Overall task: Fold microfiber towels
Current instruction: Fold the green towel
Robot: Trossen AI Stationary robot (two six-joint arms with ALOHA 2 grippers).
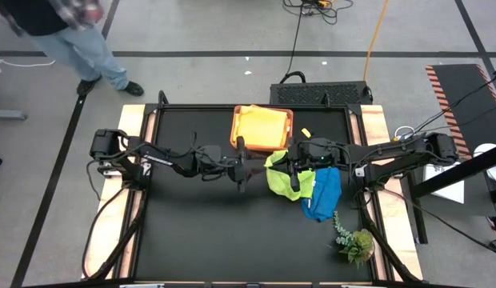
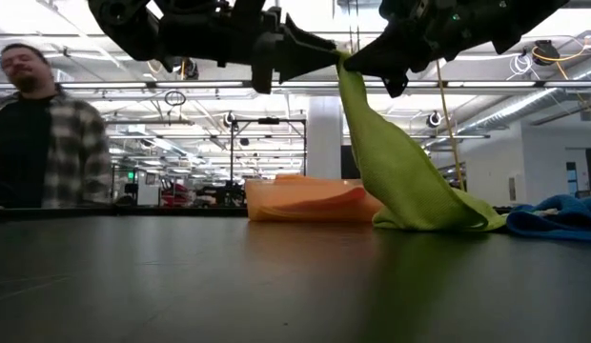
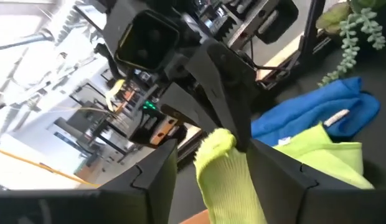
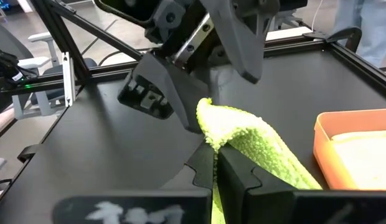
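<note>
On the black worktop (image 1: 192, 232), one soft lime-green microfiber towel (image 2: 400, 181) is hanging lifted, its bottom trailing beside one crumpled blue towel (image 1: 322, 194), apparently for folding. The right claw (image 4: 221, 152) is pinching its top corner, pressed together; the left claw (image 3: 211, 165) is straddling it, spread.

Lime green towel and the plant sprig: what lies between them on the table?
The blue towel lies crumpled between them, touching the lime green towel; bare black mat separates it from the plant sprig. The high view shows this.
</note>
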